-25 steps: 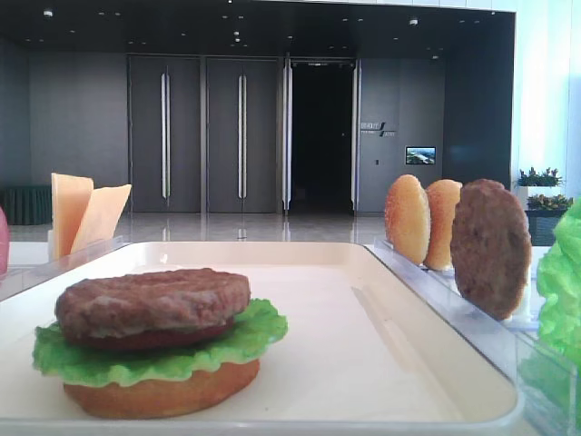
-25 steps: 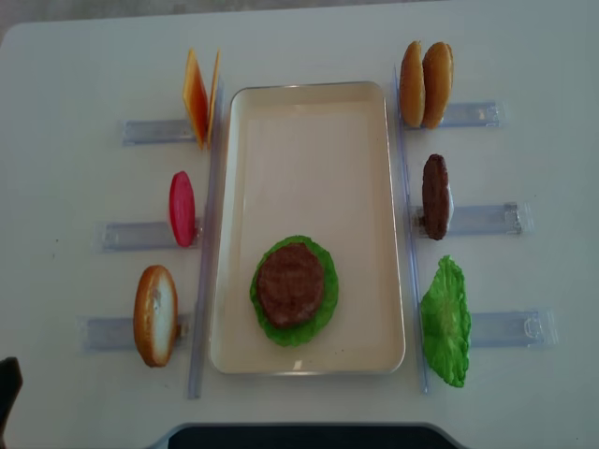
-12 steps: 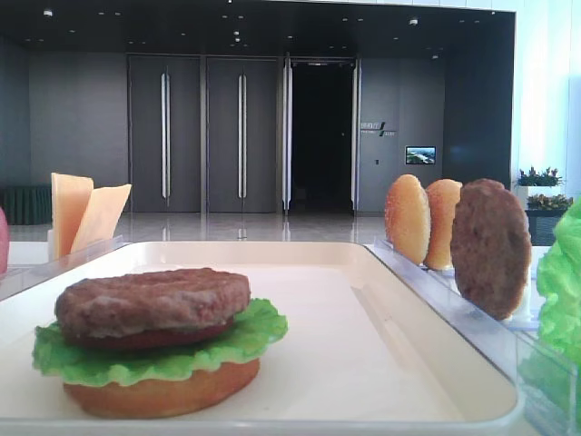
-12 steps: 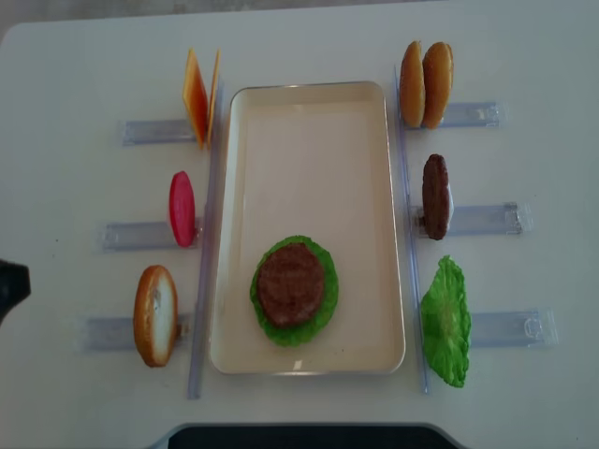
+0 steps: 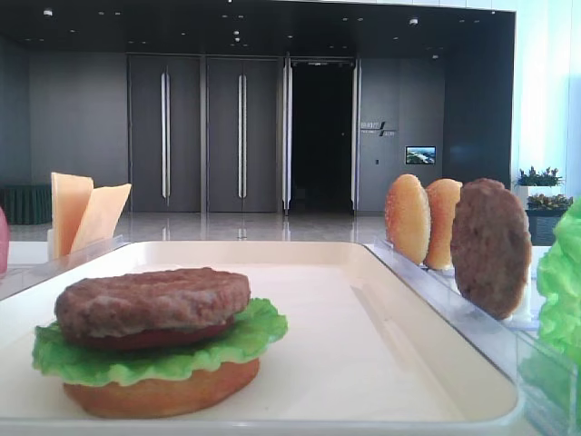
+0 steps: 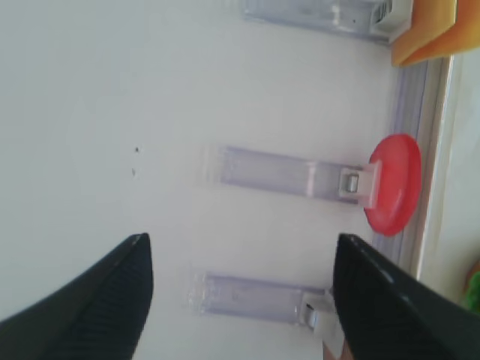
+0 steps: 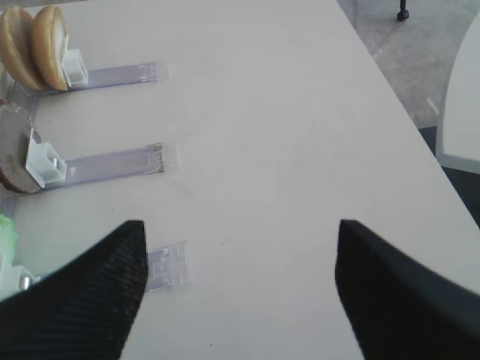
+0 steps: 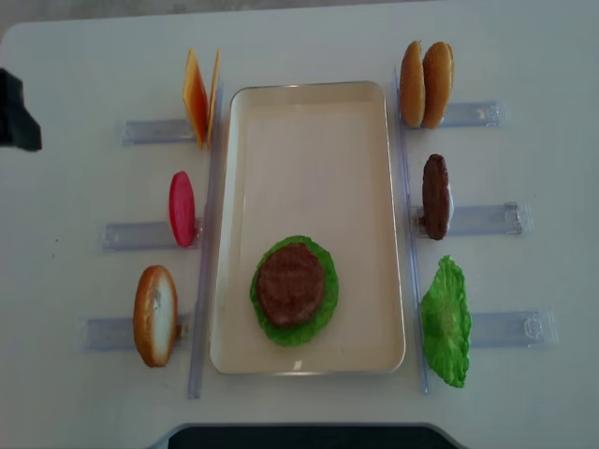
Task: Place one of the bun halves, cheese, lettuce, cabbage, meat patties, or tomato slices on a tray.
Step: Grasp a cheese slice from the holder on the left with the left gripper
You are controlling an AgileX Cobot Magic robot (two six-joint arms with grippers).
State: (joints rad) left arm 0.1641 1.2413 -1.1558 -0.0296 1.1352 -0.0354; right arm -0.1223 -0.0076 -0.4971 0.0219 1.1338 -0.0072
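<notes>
The left claw (image 6: 240, 300) hangs spread apart and empty over the table (image 6: 97, 112), left of the tray (image 8: 309, 150). The right claw (image 7: 240, 289), also apart, hovers right of it. On the tray's near end lie bun, lettuce (image 8: 323, 313), and a patty (image 8: 291, 282).

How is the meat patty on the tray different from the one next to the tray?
The meat patty on the tray lies flat on top of lettuce, inside the tray. The meat patty beside the tray stands up on its edge in a clear holder on the table, with nothing under or over it. One is part of a stack with a tomato slice and bun half; the other is alone. Both are round, dark brown and grainy.
</notes>
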